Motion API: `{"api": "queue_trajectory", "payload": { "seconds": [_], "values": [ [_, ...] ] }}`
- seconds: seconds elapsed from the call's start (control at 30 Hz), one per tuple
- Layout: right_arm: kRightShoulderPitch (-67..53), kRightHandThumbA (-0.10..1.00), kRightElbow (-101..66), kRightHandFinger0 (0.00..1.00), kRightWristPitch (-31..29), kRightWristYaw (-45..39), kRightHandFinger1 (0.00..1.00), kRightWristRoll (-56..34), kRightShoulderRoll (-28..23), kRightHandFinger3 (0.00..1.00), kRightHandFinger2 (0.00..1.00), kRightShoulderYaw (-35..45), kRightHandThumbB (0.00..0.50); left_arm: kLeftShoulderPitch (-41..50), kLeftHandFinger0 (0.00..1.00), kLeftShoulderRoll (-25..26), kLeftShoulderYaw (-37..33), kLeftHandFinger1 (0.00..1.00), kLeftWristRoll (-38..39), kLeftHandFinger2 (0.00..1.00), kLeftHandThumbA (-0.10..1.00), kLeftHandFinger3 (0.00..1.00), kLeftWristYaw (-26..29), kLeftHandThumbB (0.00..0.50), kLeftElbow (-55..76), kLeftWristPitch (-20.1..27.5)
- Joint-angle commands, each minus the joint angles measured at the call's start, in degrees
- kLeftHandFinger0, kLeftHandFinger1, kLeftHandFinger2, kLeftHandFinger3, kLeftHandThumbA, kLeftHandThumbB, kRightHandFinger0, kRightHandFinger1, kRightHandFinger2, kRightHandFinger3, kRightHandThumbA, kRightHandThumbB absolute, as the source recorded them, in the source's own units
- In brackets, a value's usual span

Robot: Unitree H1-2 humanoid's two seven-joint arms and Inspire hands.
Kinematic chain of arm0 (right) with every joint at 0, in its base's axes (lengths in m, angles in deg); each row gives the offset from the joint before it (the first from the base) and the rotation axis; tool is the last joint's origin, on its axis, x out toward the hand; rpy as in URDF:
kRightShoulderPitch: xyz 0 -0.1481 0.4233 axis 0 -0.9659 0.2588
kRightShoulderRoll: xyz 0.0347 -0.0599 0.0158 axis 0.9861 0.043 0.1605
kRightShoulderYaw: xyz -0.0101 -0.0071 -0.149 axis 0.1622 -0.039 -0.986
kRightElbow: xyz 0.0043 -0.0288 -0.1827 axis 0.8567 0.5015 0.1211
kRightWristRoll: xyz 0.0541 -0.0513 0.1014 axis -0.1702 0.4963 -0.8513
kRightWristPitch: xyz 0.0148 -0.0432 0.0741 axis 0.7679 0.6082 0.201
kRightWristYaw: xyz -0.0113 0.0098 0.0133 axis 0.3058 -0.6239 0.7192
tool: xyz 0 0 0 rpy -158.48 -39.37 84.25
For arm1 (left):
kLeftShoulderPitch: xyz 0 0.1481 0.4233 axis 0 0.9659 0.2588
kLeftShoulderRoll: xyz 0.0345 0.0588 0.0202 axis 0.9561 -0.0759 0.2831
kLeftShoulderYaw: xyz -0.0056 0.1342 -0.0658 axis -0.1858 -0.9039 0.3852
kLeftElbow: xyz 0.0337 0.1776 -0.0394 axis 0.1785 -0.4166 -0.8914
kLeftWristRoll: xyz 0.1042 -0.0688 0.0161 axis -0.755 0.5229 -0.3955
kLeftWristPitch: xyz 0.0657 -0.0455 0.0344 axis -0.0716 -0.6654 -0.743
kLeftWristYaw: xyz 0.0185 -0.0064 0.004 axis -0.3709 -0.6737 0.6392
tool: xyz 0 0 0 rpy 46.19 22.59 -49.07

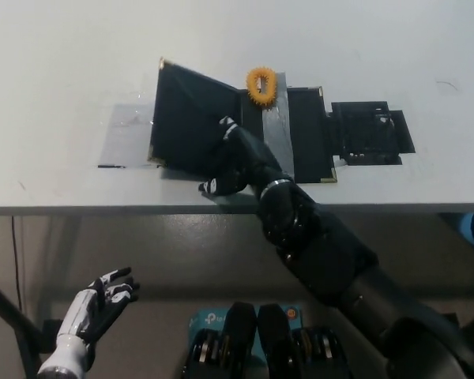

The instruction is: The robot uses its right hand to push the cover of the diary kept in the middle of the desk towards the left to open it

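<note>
The black diary lies open near the desk's front edge. Its cover leans far over to the left, tilted low above the desk and not quite flat. My black right hand presses against the cover's inner face near the front edge, fingers spread and holding nothing. An orange ring-shaped object sits at the top of the exposed grey inner page. My white left hand rests open below the desk at the lower left.
A clear plastic sheet lies on the white desk under and left of the cover. A black flat piece lies right of the diary. The desk's front edge runs just below the diary.
</note>
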Motion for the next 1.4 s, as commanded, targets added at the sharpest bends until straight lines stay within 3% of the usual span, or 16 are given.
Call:
{"api": "queue_trajectory", "payload": {
  "seconds": [0.0, 0.13, 0.33, 0.4, 0.43, 0.5, 0.53, 0.57, 0.6, 0.67, 0.73, 0.77, 0.83, 0.87, 0.9, 1.37],
  "values": [
    [2.8, 1.00, 0.3, 0.57, -3.0, -2.9, 0.75, 7.4, 2.8, 1.00, 0.86, -3.4, 0.301, -1.8, 0.95, 0.6, -1.3, 0.69, -1.3, 0.67, 0.52, 0.76, -0.6, 0.162, 1.4, -0.8],
    [0.7, 1.00, 1.9, 0.44, -2.7, -2.9, 0.62, 9.5, 4.9, 1.00, 0.76, -4.8, 0.309, -1.9, 0.92, 0.2, -2.0, 0.67, -1.1, 0.66, 0.50, 0.73, -0.8, 0.167, 1.1, -0.1],
    [-3.0, 1.00, 6.1, 0.79, -5.4, -1.4, 0.92, 12.5, 6.7, 1.00, 1.00, -5.7, 0.297, -1.7, 0.91, 0.5, -3.2, 0.68, -1.2, 0.68, 0.55, 0.76, -1.4, 0.182, 1.0, 0.5],
    [-3.9, 1.00, 6.5, 0.56, -5.8, -1.3, 0.71, 12.4, 6.8, 1.00, 0.82, -4.7, 0.318, -1.1, 0.90, 0.4, -2.9, 0.67, -1.1, 0.67, 0.54, 0.73, -1.2, 0.206, 1.0, 0.8],
    [-4.1, 1.00, 5.6, 0.22, -4.9, -2.0, 0.33, 12.3, 6.5, 1.00, 0.41, -4.1, 0.314, -1.1, 0.91, 0.5, -3.0, 0.67, -1.1, 0.68, 0.54, 0.73, -1.2, 0.213, 1.1, 0.6],
    [-3.9, 1.00, 4.5, 0.15, -3.9, -3.1, 0.33, 12.1, 6.3, 1.00, 0.50, -3.2, 0.308, -0.7, 0.90, 0.6, -2.7, 0.68, -1.0, 0.69, 0.54, 0.75, -1.3, 0.204, 1.7, 0.5],
    [-3.7, 1.00, 3.9, 0.48, -3.8, -3.6, 0.69, 12.1, 5.7, 1.00, 0.77, -2.8, 0.309, -0.6, 0.91, 0.6, -2.7, 0.68, -1.0, 0.69, 0.54, 0.75, -1.2, 0.212, 1.8, 0.2],
    [-3.4, 1.00, 3.3, 0.56, -3.5, -4.2, 0.74, 11.9, 5.4, 1.00, 0.82, -2.2, 0.296, -0.6, 0.91, 0.6, -2.4, 0.68, -0.8, 0.70, 0.53, 0.75, -1.3, 0.207, 1.8, 0.4],
    [-2.8, 1.00, 2.4, 0.24, -2.7, -5.1, 0.39, 11.7, 4.8, 1.00, 0.52, -1.4, 0.285, -0.5, 0.91, 0.6, -2.1, 0.68, -0.4, 0.70, 0.53, 0.74, -1.2, 0.201, 1.9, 0.3],
    [-2.3, 1.00, -1.4, 0.53, -1.3, -6.4, 0.69, 10.5, 2.9, 1.00, 0.79, 0.9, 0.252, -0.5, 0.92, 0.6, -1.8, 0.68, -0.5, 0.69, 0.50, 0.74, -1.1, 0.166, 2.0, 0.3],
    [-2.1, 1.00, -4.6, 0.16, -1.0, -7.6, 0.28, 7.9, 2.0, 0.87, 0.34, 4.9, 0.165, -0.3, 0.96, 0.5, -1.2, 0.70, -0.7, 0.69, 0.50, 0.75, -0.7, 0.185, 1.9, 0.2],
    [-2.0, 1.00, -6.9, 0.04, -1.1, -7.9, 0.23, 6.3, 1.4, 0.69, 0.36, 7.4, 0.184, -0.1, 0.97, 0.5, -1.0, 0.70, -0.8, 0.70, 0.51, 0.75, -0.5, 0.188, 1.7, 0.4],
    [-1.8, 1.00, -9.3, 0.14, 0.7, -9.4, 0.36, 5.3, 1.1, 0.62, 0.46, 10.0, 0.171, 0.0, 0.97, 0.3, -0.6, 0.70, -0.7, 0.70, 0.50, 0.77, -0.4, 0.173, 1.9, 0.3],
    [-1.3, 1.00, -13.4, 0.66, 5.0, -9.8, 0.83, 2.6, 0.6, 0.77, 0.81, 14.6, 0.205, 0.0, 0.98, 0.4, -0.5, 0.70, -0.6, 0.70, 0.50, 0.78, -0.5, 0.166, 1.4, 1.0],
    [-0.9, 1.00, -16.3, 1.00, 7.3, -11.0, 1.00, -1.1, 0.4, 1.00, 1.00, 19.1, 0.224, 0.0, 0.98, 0.5, -0.6, 0.69, -1.1, 0.70, 0.52, 0.80, -0.3, 0.155, 1.3, 1.2],
    [-2.1, 1.00, -40.2, 1.00, 16.2, -3.6, 1.00, -41.5, -5.6, 1.00, 1.00, 39.0, 0.191, 1.0, 0.99, 0.1, 1.4, 0.71, -0.3, 0.66, 0.52, 0.81, 0.0, 0.121, 1.4, 1.4]
  ]
}}
